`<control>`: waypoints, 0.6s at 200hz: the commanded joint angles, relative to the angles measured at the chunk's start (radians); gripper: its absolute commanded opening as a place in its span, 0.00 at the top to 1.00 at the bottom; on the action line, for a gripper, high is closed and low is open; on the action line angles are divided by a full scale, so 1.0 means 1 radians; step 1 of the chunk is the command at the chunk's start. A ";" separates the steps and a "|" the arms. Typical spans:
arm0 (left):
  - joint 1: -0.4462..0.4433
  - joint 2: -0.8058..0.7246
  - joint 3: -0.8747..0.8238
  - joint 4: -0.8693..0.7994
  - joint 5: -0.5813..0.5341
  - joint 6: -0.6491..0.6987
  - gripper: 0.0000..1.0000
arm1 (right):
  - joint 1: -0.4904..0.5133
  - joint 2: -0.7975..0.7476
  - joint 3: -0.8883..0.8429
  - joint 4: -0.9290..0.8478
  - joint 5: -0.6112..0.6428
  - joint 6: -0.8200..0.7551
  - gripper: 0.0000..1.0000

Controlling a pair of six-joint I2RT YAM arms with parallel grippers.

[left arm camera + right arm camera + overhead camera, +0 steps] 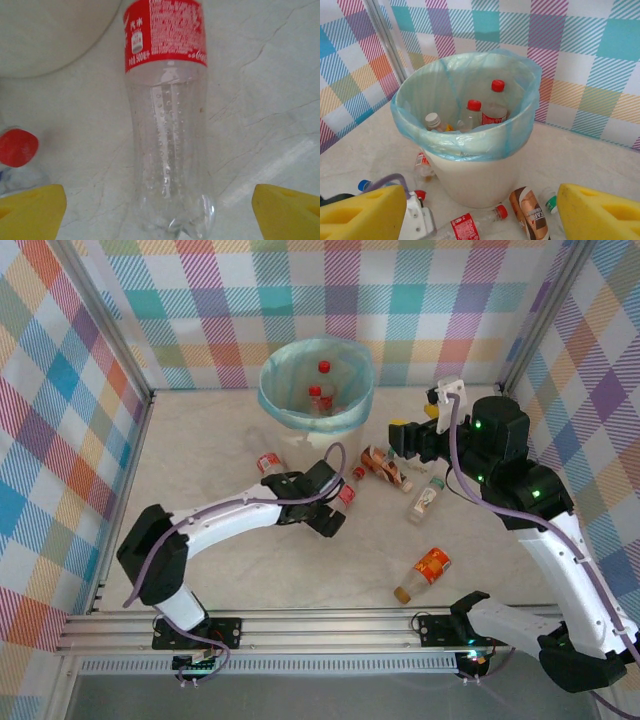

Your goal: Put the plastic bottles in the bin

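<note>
We rate the task as partly complete. The bin [268, 388] stands at the far side of the tabletop [250, 570], and the right wrist view shows three plastic bottles [496, 107] already inside its blue liner, two red-capped and one with a pale cap. Several bottles remain on the tabletop. They include a red-label bottle [167, 150] in front of the bin and a second red-labelled bottle [268, 462] near the bin's left side. A brown-label bottle [385, 465] lies to the right of the bin's base, a green-capped bottle [427, 500] lies further right, and an orange-label bottle [428, 568] lies well apart, toward the near edge. We count at least five left, so we judge that more work is outstanding than finished. The left pincer [160, 220] is spread wide, with its yellow fingers [30, 210] at either edge of the left wrist view. The red-label bottle lies lengthwise between them, base nearest the camera. Bare tabletop shows on both sides of the bottle, so nothing is gripped. The right pincer [480, 215] hangs near the bin, facing it, with its jaws well apart and nothing between them. It holds no bottle. We judge the red-label bottle to be the next item for transfer.
</note>
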 commanded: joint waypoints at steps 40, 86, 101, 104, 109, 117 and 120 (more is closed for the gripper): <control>0.037 0.128 0.039 -0.024 0.101 -0.063 0.09 | 0.002 0.008 0.028 0.032 0.009 -0.005 0.21; 0.042 0.171 0.028 -0.023 0.151 -0.061 0.19 | 0.002 -0.006 0.013 0.015 0.023 -0.005 0.21; 0.042 0.174 0.028 -0.024 0.162 -0.060 0.24 | 0.003 -0.010 0.012 0.015 0.026 -0.005 0.21; 0.042 0.173 0.028 -0.024 0.163 -0.059 0.25 | 0.003 -0.009 0.014 0.015 0.026 -0.006 0.21; 0.042 0.172 0.028 -0.024 0.166 -0.059 0.28 | 0.003 -0.011 0.013 0.017 0.027 -0.005 0.21; 0.042 0.168 0.028 -0.026 0.171 -0.053 0.31 | 0.003 -0.012 0.014 0.018 0.028 -0.005 0.21; 0.041 0.166 0.029 -0.027 0.172 -0.051 0.32 | 0.003 -0.012 0.015 0.018 0.027 -0.006 0.21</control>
